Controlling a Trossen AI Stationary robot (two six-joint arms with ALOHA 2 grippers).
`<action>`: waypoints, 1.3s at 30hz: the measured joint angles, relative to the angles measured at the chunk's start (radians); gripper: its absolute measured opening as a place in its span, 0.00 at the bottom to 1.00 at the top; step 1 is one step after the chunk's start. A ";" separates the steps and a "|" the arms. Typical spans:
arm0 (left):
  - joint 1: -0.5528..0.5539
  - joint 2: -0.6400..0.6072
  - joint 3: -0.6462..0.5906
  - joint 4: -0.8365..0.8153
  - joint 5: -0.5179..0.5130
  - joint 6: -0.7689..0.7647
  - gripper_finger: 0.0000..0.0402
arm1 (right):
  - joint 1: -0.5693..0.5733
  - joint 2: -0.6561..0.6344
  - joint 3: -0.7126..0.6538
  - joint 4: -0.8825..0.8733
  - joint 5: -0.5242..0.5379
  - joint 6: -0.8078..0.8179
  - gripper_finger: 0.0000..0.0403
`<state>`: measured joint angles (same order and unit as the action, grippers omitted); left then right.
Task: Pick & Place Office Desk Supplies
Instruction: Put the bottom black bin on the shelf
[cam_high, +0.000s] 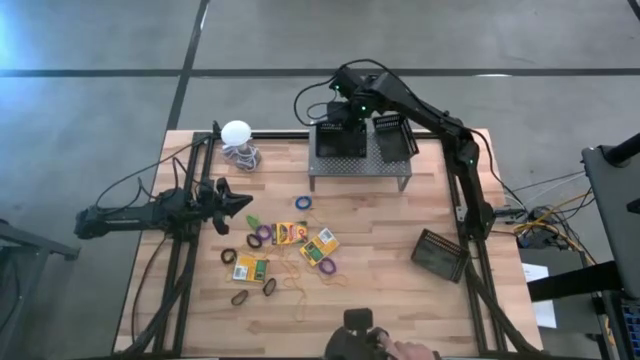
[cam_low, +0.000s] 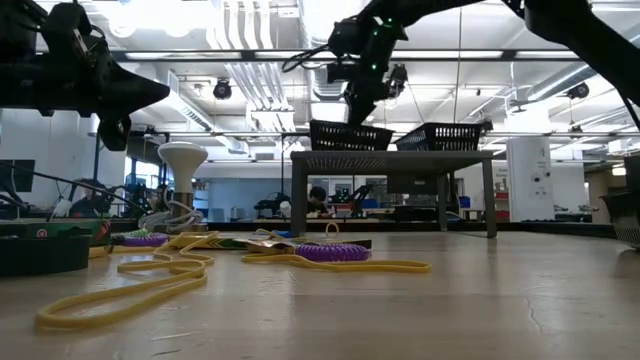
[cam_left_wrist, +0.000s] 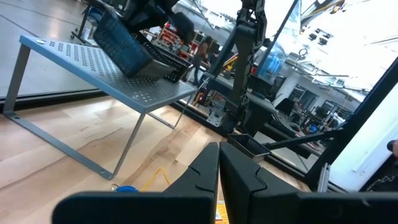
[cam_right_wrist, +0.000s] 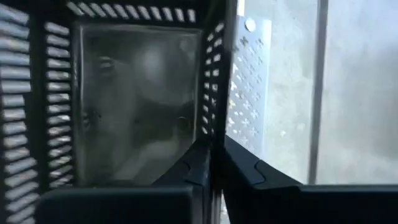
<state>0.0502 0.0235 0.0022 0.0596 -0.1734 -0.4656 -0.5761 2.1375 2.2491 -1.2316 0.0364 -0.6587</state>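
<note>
Three black wire-mesh bins show: one (cam_high: 340, 141) and a second (cam_high: 394, 136) stand on the grey perforated stand (cam_high: 358, 172), and a third (cam_high: 441, 255) lies on the table's right side. My right gripper (cam_high: 346, 108) is above the first bin, shut on it. Yellow-and-green crayon boxes (cam_high: 290, 233) (cam_high: 320, 247) (cam_high: 248, 268) lie mid-table among rubber bands: blue (cam_high: 303, 202), purple (cam_high: 262, 235), brown (cam_high: 240, 297), yellow (cam_high: 300, 282). My left gripper (cam_high: 236, 205) hovers shut near the table's left edge, holding nothing. My right gripper holds the left bin on the stand by the upper rim of a side wall (cam_right_wrist: 210, 106). One finger (cam_right_wrist: 186, 165) is inside the bin and one outside, coming from above and pointing down. The bin (cam_low: 350, 135) sits slightly tilted at the stand's top; whether it is lifted clear I cannot tell.
A white ball with a coiled cord (cam_high: 238, 137) stands at the table's far left. A person's hand (cam_high: 405, 352) and a dark object (cam_high: 360, 326) show at the near edge. Bare wood lies between the stand and the third bin.
</note>
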 joint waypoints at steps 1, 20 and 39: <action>0.000 0.000 0.000 0.000 0.000 0.000 0.05 | -0.001 0.004 -0.004 0.006 0.015 -0.001 0.08; 0.000 0.000 0.000 -0.005 0.000 -0.008 0.05 | 0.066 -0.066 0.027 0.078 0.085 0.080 0.43; 0.000 0.000 0.000 -0.008 0.001 -0.007 0.05 | 0.224 -0.150 -0.329 0.093 0.038 0.202 0.21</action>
<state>0.0502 0.0235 0.0025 0.0513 -0.1728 -0.4728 -0.3516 1.9870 1.9205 -1.1385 0.0748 -0.4571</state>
